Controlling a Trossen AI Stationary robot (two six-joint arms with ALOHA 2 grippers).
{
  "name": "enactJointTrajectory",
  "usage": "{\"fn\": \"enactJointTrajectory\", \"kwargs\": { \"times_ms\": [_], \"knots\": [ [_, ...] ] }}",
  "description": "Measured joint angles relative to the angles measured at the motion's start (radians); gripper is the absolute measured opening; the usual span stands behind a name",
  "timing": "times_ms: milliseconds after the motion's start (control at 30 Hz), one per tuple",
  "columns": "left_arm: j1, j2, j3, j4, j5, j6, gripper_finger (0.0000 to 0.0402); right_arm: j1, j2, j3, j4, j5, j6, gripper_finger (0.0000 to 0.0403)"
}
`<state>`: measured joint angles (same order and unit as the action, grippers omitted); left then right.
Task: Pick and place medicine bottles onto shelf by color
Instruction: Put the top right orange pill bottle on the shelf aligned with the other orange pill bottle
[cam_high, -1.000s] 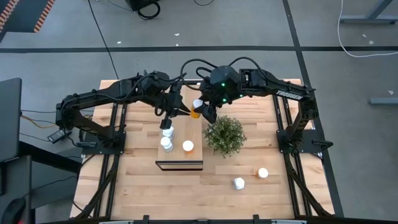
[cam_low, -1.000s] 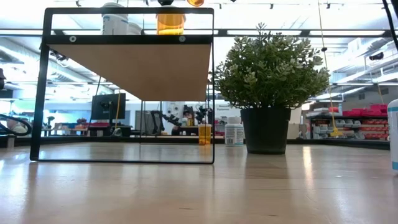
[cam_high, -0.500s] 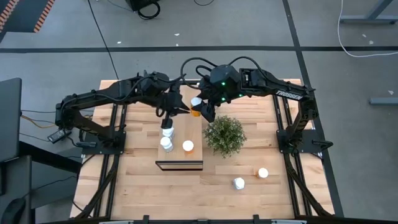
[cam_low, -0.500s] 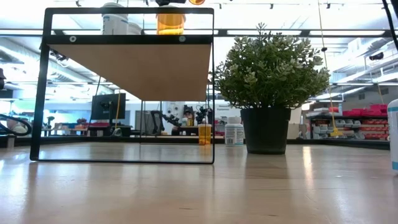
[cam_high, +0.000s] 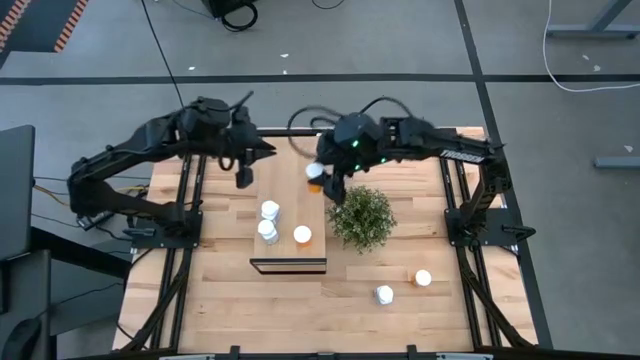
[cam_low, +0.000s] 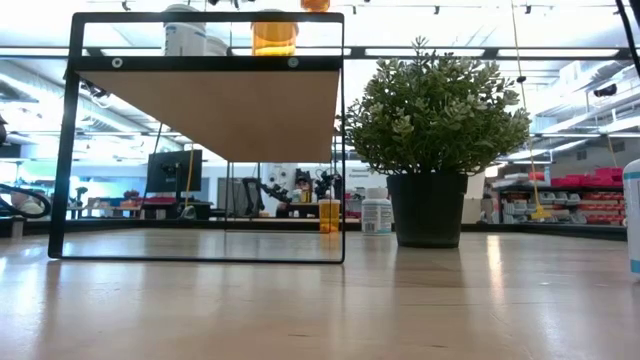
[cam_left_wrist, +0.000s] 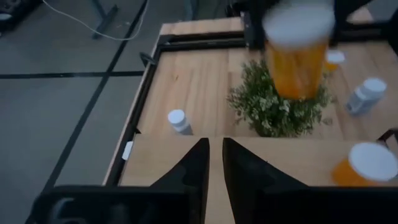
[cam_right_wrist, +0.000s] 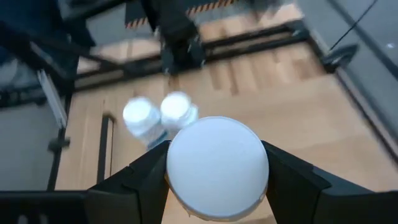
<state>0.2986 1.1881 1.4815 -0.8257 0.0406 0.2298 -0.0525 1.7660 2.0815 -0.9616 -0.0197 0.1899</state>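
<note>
Now right gripper (cam_high: 318, 174), clamped on an orange bottle (cam_left_wrist: 296, 55), should lower it upright onto the shelf (cam_high: 318, 215) just beyond the orange one below (cam_high: 302, 236); left gripper (cam_left_wrist: 210, 165) nearly closed, empty.

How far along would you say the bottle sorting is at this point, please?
Roughly halfway. Two white bottles and one orange bottle stand on the shelf. The right pincer holds another orange bottle above the shelf's far end; the left pincer is empty. Two bottles remain near the plant.
</note>
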Motion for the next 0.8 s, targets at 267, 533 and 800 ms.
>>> {"fn": "enactJointTrajectory", "kwargs": {
  "times_ms": [267,533,800],
  "knots": [
    [0.014,-0.039,0.0,-0.011,-0.001,-0.062,0.0064,0.037,0.003,-0.191,0.212,0.013,-0.028,0.023],
    [0.013,-0.058,0.0,-0.026,-0.002,-0.089,0.0062,0.037,0.002,-0.399,0.376,0.054,-0.025,0.023],
    [0.012,-0.061,0.0,-0.026,-0.003,-0.089,0.0068,0.038,0.003,-0.514,0.452,0.069,-0.025,0.023]
  ]
}}
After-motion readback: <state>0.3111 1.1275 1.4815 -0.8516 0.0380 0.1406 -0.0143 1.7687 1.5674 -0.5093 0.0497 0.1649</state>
